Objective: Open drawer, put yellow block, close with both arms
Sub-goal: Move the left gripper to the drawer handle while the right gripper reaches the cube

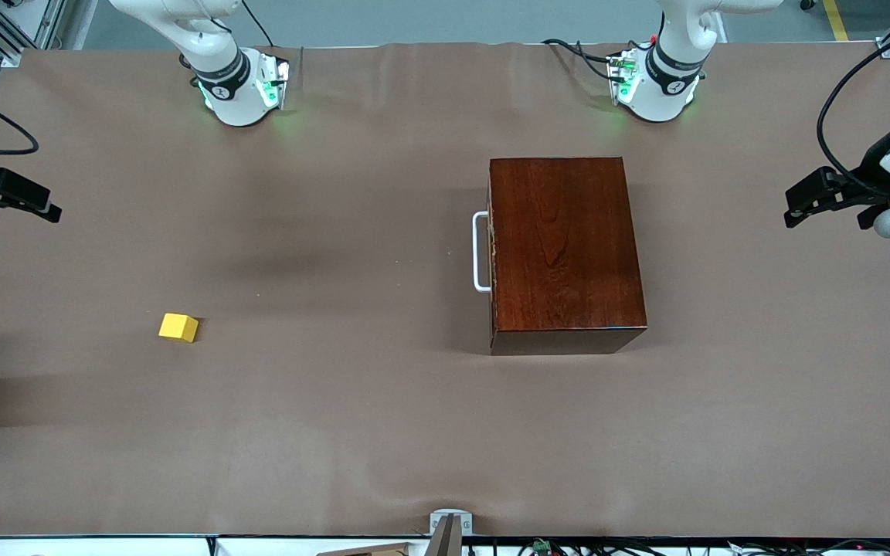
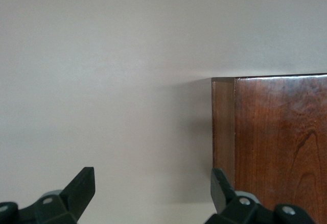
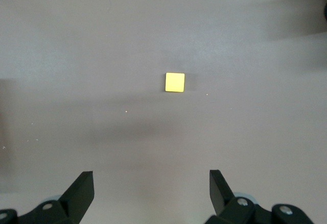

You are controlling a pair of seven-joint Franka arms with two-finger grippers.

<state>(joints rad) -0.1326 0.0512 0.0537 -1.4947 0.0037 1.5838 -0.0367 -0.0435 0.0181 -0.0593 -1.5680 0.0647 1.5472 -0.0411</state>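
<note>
Plainly, small yellow block lies flat.

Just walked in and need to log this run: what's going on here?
Nothing is being handled yet. The drawer of the wooden box is shut, its white handle facing the right arm's end of the table. The yellow block lies loose on the table toward that end. The left gripper and right gripper wait, open and empty, over opposite table ends.
</note>
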